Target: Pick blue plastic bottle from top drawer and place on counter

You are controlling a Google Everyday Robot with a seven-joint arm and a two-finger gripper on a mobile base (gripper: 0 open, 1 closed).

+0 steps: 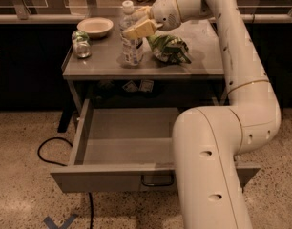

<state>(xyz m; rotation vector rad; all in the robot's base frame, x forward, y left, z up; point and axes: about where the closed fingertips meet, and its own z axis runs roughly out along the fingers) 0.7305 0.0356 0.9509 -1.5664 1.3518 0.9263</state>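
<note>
- blue plastic bottle [130, 46] stands upright on the tabletop [208, 56], above the open top drawer [127, 144]
- tool [134, 23] around the bottle's shoulder; cannot tell whether clamped or loose
- Best: release fully, withdraw without tipping the bottle or nudging the green packet [169, 49]

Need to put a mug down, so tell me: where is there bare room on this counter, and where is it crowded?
Bare: the counter right of the green bag, and the front strip between the jar and blue plastic bottle. Crowded: the back left, where bowl, jar, bottle and the gripper at the bottle sit close.
</note>
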